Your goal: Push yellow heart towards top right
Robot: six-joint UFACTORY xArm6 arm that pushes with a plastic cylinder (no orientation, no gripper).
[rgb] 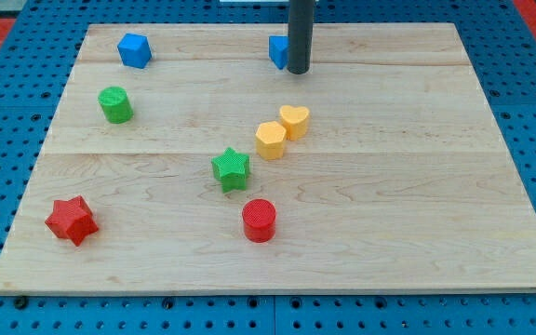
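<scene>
The yellow heart (294,121) lies near the middle of the wooden board (417,186), touching a yellow hexagon (271,140) at its lower left. My tip (298,71) is above the heart toward the view's top, apart from it. The rod partly hides a blue block (276,51) just to its left.
A blue block (134,50) sits at the top left, a green cylinder (115,104) below it. A green star (231,169) lies below-left of the yellow hexagon. A red cylinder (259,221) and a red star (71,221) lie toward the view's bottom.
</scene>
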